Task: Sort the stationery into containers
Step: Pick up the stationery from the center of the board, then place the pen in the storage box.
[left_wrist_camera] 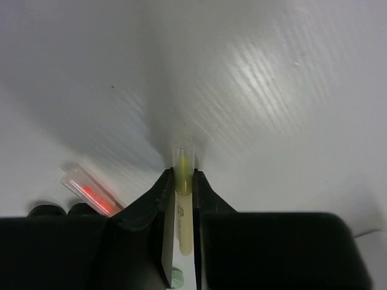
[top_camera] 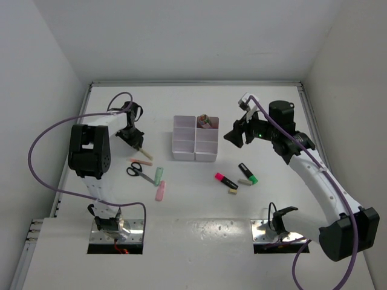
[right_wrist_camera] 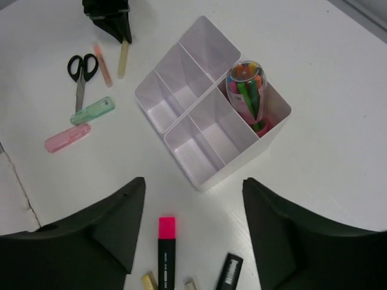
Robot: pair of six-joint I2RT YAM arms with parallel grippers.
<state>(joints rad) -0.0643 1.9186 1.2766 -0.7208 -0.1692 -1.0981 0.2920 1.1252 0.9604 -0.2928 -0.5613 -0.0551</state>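
My left gripper (top_camera: 133, 142) is shut on a thin yellow pencil (left_wrist_camera: 184, 202) low over the table, left of the white six-compartment tray (top_camera: 195, 156). A thin orange pencil (top_camera: 140, 162), black-handled scissors (top_camera: 138, 170), a green stick (top_camera: 158, 175) and a pink stick (top_camera: 160, 191) lie nearby. My right gripper (top_camera: 234, 136) is open and empty, hovering right of the tray (right_wrist_camera: 208, 175). Below it lie a pink highlighter (right_wrist_camera: 165, 254), a black highlighter (right_wrist_camera: 228, 275) with a green cap (top_camera: 253, 179), and two beige erasers (right_wrist_camera: 149, 281). A clear case of coloured pens (right_wrist_camera: 247, 90) stands in one far compartment.
White walls close in the table at the back and both sides. The arm bases (top_camera: 115, 226) sit at the near edge. A purple cable (top_camera: 42, 136) loops off the left arm. The other tray compartments (right_wrist_camera: 181, 84) hold nothing visible.
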